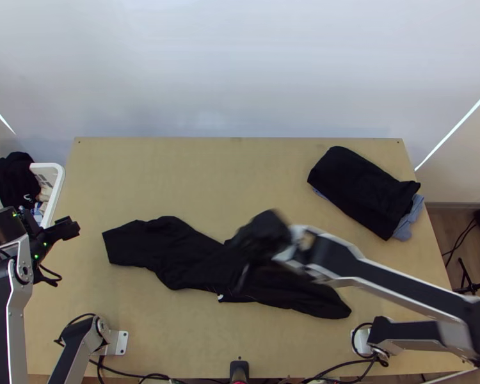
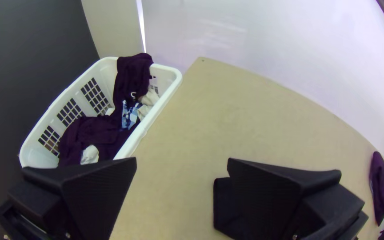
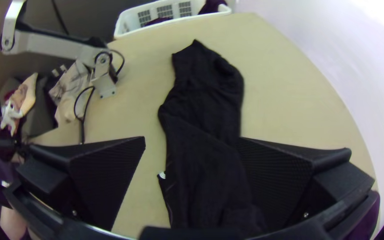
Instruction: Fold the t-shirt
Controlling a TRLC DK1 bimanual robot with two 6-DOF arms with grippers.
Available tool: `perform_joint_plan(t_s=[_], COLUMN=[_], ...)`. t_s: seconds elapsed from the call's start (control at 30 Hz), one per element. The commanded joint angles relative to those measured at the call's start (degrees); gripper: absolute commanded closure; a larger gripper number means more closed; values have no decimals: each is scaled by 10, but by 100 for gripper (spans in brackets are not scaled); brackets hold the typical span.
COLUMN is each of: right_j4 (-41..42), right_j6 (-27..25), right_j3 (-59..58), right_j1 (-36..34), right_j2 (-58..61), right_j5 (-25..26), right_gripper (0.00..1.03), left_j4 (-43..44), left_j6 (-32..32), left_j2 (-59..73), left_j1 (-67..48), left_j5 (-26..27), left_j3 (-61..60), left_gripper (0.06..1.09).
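I have my left gripper [image 1: 48, 224] just beside the white basket [image 1: 60, 189], at the end of it nearer my bases, with its two black fingers [image 2: 98, 191] spread wide and nothing between them. My right gripper [image 1: 248, 253] is well to the right of the basket, over the middle of the black t-shirt [image 1: 137, 246]. Its fingers [image 3: 276, 178] stand wide apart too, pinching nothing; from above it is blurred, and it is well above the cloth, not touching it.

The t-shirt lies on the wooden table [image 1: 176, 166], to the right of the basket and apart from it. It makes a long, narrow, rumpled strip. One end, fairly straight-edged, faces the basket, and the strip slants from there away to the right and towards my bases. A small white mark [image 3: 162, 175] shows on its edge nearer me.

Farthest right of the basket, across the table, I see a folded black cloth [image 1: 361, 192] lying on a blue one [image 1: 408, 221]. In the basket itself are dark, white and blue clothes, with one dark garment [image 2: 134, 73] draped over the rim.
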Motion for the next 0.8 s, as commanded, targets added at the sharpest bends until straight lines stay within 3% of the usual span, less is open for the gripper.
perform_joint_plan(t_s=[0.0,0.17,0.33,0.63,0.7,0.77], right_j4=[21,96,121,135,135,139], right_j6=[-103,-159,-174,-157,-152,-115], right_j3=[49,52,65,77,76,73], right_j1=[103,106,105,103,100,96], right_j2=[151,218,253,291,297,295], right_j5=[-1,8,16,17,16,16], right_gripper=[7,24,25,26,48,60], left_j4=[32,44,58,65,65,65], left_j6=[2,2,-3,-9,-9,-9], left_j2=[0,1,2,14,14,16], left_j1=[25,32,32,27,27,27], left_j5=[0,0,1,1,1,1], left_j3=[-14,-26,-35,-35,-35,-35], left_gripper=[10,10,10,10,10,10])
